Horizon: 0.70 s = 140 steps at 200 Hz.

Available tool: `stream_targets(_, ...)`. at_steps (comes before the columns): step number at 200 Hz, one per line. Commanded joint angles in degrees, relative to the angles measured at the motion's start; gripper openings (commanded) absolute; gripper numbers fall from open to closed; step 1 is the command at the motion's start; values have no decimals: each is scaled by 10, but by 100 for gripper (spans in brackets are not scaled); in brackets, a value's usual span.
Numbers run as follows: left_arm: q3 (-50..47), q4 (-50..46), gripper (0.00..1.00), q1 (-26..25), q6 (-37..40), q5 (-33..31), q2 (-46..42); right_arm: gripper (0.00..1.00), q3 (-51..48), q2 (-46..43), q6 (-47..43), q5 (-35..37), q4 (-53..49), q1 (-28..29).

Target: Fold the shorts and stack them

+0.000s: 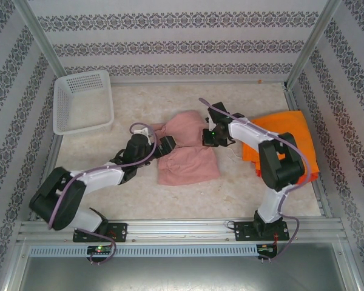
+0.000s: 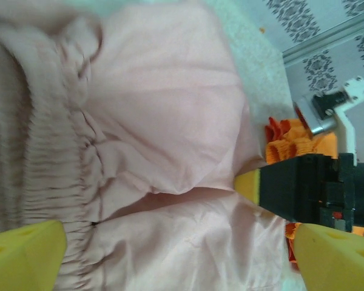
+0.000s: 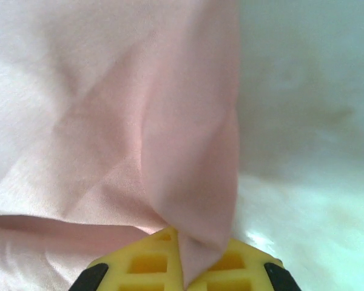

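- Two claws are on the dusty pink shorts (image 1: 188, 154), which lie spread at the centre of the table (image 1: 230, 194); I judge the fold is only beginning.
- At the cloth's 2 o'clock edge, the right gripper (image 3: 181, 267) has its yellow pads pressed together on a pinch of pink hem.
- At 9 o'clock the left gripper (image 2: 179, 254) stands spread wide over the gathered waistband, holding nothing.
- The next move likely calls for the right alone to drag the pinched hem, then let it go.
- The fabric looks thin, matte and limp; the waistband is thick with elastic ribbing.
- At 3 o'clock the orange shorts (image 1: 288, 136) lie piled; a white mesh basket (image 1: 60, 112) sits at 10 o'clock.
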Motion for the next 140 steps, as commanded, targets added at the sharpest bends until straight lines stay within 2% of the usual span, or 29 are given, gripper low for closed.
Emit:
stream_targets(1,1,-70,100,6,32,-35,-45,0,8,-79,-30,106,-69,-5)
stream_targets(30,-8,-78,100,9,34,-41,-74,0,53,-109,-66,190,-158,-10)
stream_targets(67,-18,-67,100,9,26,-39,-77,0,112,-101,-104,290,-238,-16)
stream_targets(91,-23,-61,100,9,22,-37,-75,0,141,-102,-119,319,-254,-22)
stream_targets(140,-31,-58,100,10,21,-42,-86,0,196,-118,-130,329,-270,-40)
